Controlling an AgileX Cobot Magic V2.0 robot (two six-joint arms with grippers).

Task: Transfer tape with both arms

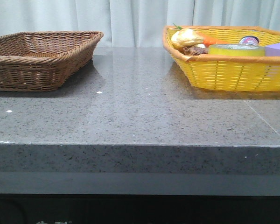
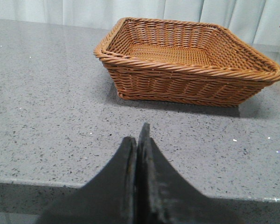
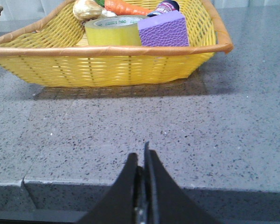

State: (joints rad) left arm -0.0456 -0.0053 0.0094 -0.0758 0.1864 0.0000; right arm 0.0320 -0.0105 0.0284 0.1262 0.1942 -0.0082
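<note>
Tape [image 3: 114, 30] lies flat inside the yellow basket [image 3: 107, 70] on my right side of the grey surface [image 1: 140, 116], its flank touching the purple block [image 3: 163, 30]. Behind it in the same basket I see a carrot [image 3: 123, 7], a pale bread-like item [image 3: 86, 8] and a small dark-lidded jar [image 3: 165, 6]. Brown wicker basket [image 2: 186, 60] stands well apart on my left. Left hand [image 2: 139, 140] is closed with nothing between its fingers. Right hand [image 3: 142, 161] is likewise closed and holds nothing; both hover near the front edge of the surface
</note>
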